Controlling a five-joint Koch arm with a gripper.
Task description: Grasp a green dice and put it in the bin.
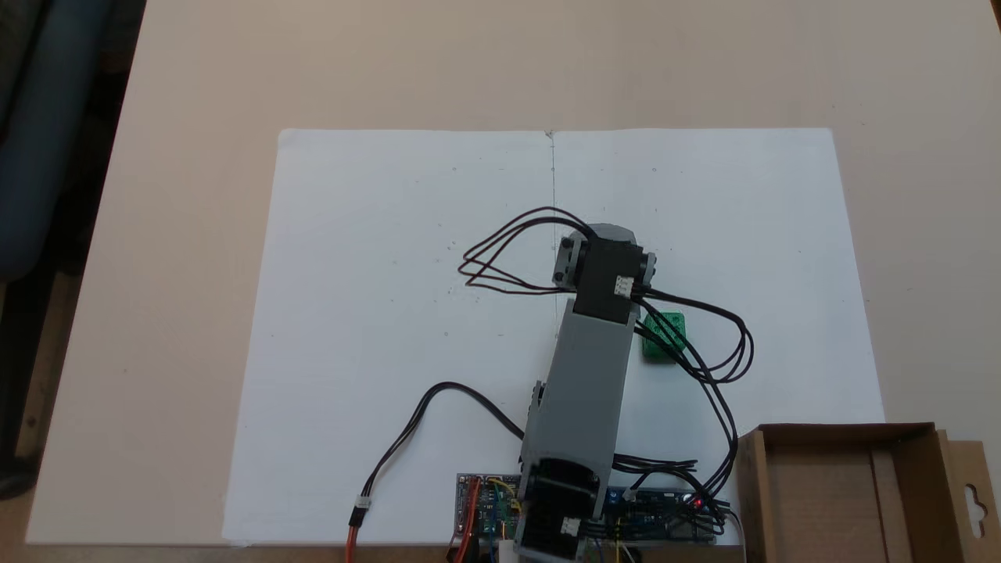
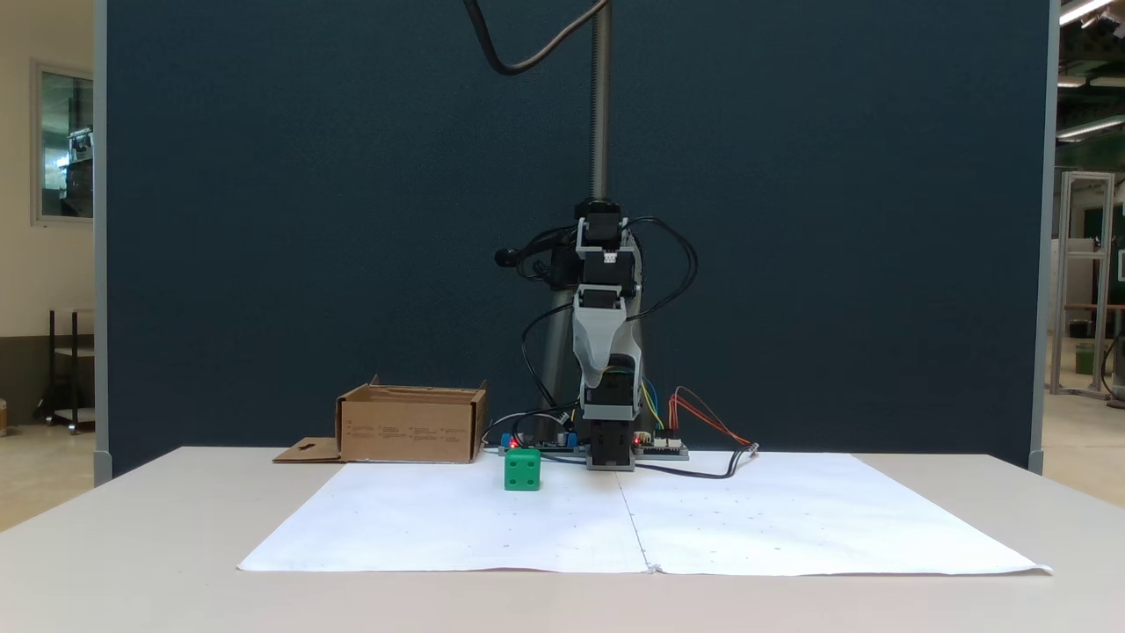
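The Koch arm's hand [image 2: 594,374] hangs over the middle of the paper, its jaws stacked one behind the other, so its opening cannot be judged. The green dice [image 1: 663,337] sits free on the white paper sheet [image 1: 391,313] beside the arm, well apart from the cardboard bin [image 1: 837,485]. Likely light, rigid, slick plastic; two opposite flat faces look the best hold.

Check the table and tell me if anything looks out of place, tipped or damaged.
Nothing stands out. The small green plastic dice sits flat on the white paper sheet, apart from the brown cardboard box, which stands upright off the paper's corner. The arm's black cables cross above the dice in a fixed view. The arm is reaching out from its base over the paper.
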